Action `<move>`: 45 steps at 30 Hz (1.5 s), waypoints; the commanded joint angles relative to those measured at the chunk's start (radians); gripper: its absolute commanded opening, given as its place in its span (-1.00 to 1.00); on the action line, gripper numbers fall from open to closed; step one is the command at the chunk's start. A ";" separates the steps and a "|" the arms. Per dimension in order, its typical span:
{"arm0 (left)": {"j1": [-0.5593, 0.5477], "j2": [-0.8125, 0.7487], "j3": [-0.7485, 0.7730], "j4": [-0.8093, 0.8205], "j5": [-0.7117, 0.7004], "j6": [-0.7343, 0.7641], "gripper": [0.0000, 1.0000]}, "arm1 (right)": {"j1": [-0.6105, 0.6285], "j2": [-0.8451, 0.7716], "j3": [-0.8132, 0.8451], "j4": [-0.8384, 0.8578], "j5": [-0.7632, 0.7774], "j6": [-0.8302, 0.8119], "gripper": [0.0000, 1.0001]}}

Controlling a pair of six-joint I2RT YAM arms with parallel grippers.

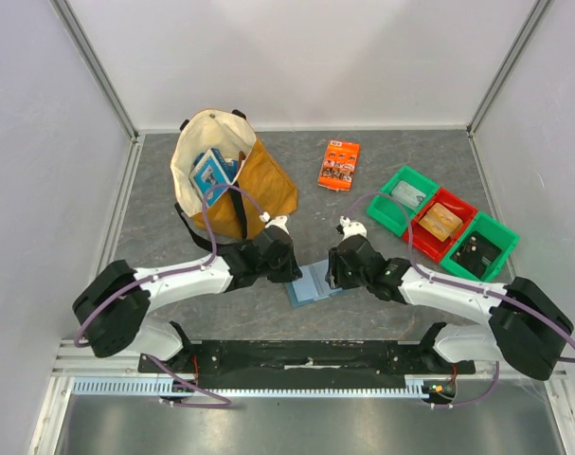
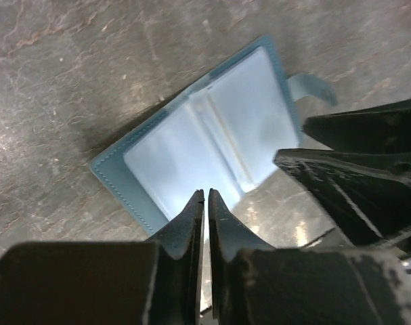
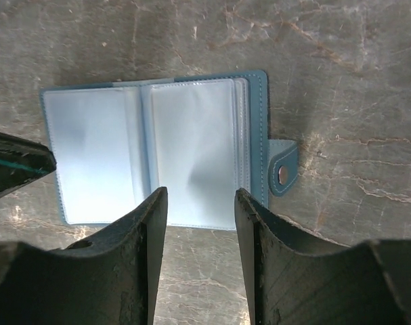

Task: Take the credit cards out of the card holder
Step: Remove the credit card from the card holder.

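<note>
The light-blue card holder lies open and flat on the table between my two arms. Its clear pockets look pale, and no card shows in them. Its closing tab sticks out on one side. My left gripper hovers over the holder's near edge, its jaws shut to a thin slit with nothing between them. Over the opposite edge, my right gripper is open and empty. A tan-orange card lies in the red bin and a dark card in the green bin beside it.
A cream and mustard tote bag holding a blue-and-white box stands at the back left. An orange printed packet lies at the back centre. A row of green and red bins sits at the right.
</note>
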 commanded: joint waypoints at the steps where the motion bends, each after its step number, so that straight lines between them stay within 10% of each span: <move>1: -0.002 0.078 0.015 -0.005 0.007 0.040 -0.82 | -0.003 0.026 -0.011 0.034 0.002 0.026 0.02; 36: -0.003 0.010 -0.126 0.079 -0.013 -0.076 -0.88 | 0.057 0.142 0.107 0.225 -0.420 -0.042 -0.14; 45: -0.003 -0.232 -0.212 0.070 -0.133 -0.132 -0.69 | 0.088 0.072 0.149 0.025 -0.191 -0.122 -0.04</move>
